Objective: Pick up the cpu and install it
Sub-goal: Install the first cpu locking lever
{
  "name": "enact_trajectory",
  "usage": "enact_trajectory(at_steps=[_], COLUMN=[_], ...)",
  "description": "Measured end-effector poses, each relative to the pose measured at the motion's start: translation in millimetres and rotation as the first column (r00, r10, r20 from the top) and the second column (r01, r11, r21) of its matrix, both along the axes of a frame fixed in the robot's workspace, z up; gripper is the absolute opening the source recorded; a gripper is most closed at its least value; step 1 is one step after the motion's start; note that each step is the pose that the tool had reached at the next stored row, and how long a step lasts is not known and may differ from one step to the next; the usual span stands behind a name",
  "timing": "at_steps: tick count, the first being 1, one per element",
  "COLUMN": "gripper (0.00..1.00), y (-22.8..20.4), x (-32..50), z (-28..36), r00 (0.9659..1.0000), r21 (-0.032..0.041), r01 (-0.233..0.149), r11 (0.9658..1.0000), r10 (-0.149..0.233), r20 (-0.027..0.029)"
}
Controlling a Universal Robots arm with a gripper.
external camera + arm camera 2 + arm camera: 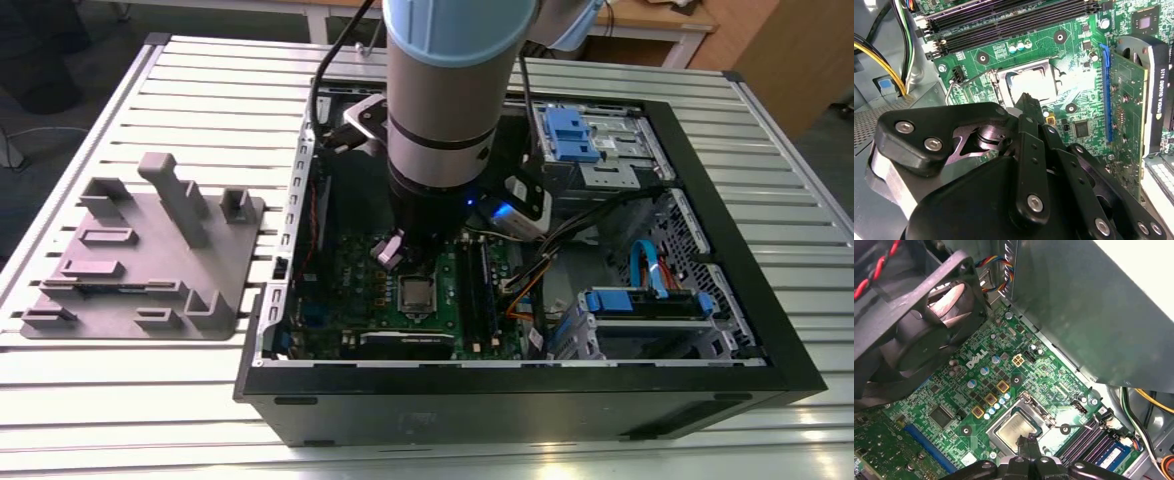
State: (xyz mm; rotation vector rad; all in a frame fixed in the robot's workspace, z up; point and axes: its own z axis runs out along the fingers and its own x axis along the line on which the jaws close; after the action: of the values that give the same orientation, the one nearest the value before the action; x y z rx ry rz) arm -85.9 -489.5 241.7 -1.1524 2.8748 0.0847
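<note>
Gripper (1026,102), fully closed, above cpu (1015,428) in socket inside case (747,300).

Ext view high, angled over case (747,330); both wrist views close over shared socket (1026,80).

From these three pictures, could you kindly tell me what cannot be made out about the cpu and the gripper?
- Near edge of the cpu: hidden in both wrist views by the gripper.
- Contact between gripper and cpu: cannot be told; the gripper's own body covers the meeting point.
- Cpu in the exterior view: too small to judge whether it sits flat in the socket frame.
</note>
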Motion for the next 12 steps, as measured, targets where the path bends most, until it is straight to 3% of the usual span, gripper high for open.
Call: enact_trajectory(at_steps=[5,12], gripper=[0.11,0.11], y=[0.0,0.0], x=[0.0,0.0], z=[0.7,7.7], r00=[1.0000,1.0000], r21=[0.0000,0.0001], r01=[0.000,0.000], r11=[1.0000,1.0000], r10=[0.000,0.000], r20=[0.0000,-0.0001])
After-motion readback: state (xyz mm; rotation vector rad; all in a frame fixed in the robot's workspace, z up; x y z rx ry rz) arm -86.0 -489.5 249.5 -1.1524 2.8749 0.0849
